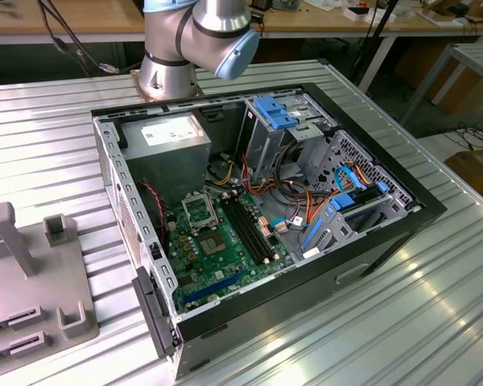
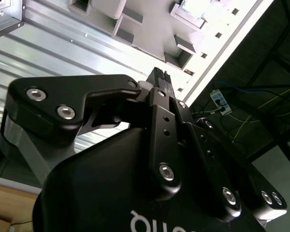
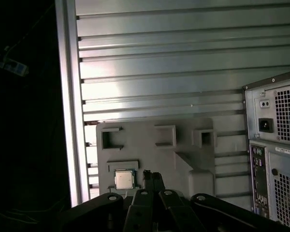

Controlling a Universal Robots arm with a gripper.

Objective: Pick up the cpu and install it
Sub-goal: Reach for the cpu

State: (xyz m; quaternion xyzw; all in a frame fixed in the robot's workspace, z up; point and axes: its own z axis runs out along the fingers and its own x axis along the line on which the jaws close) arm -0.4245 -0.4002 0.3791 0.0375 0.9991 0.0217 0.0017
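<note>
Cpu (image 3: 124,179): small flat square chip with a pale silver-grey top. Lying flat in a shallow square recess near one corner of the grey holder (image 3: 145,152). Not lifted, not in the socket.

Pincer (image 3: 152,177): black, two-fingered, seen in both wrist views. Fingertips pressed together with nothing pinched between them. Hanging above the grey holder, tips just beside the cpu in the first wrist view and apart from it.

Grey holder: moulded block with several pockets and raised posts. Resting on the bench (image 3: 159,67), a ribbed silver metal surface. Placed at the exterior view's left of the computer case (image 1: 370,241), close to it but not touching.

Computer case: black tower laid on its side, side panel off, interior open to above.

Motherboard (image 1: 225,253): green, flat on the floor of the case.

Socket (image 1: 200,211): dark square in a silver metal frame, on the motherboard.

Memory slots (image 1: 249,229): long, narrow, black, just beside the socket toward the exterior view's right.

Arm base (image 1: 171,76): silver, with a blue-capped joint, standing on the bench at the far side of the case.
</note>
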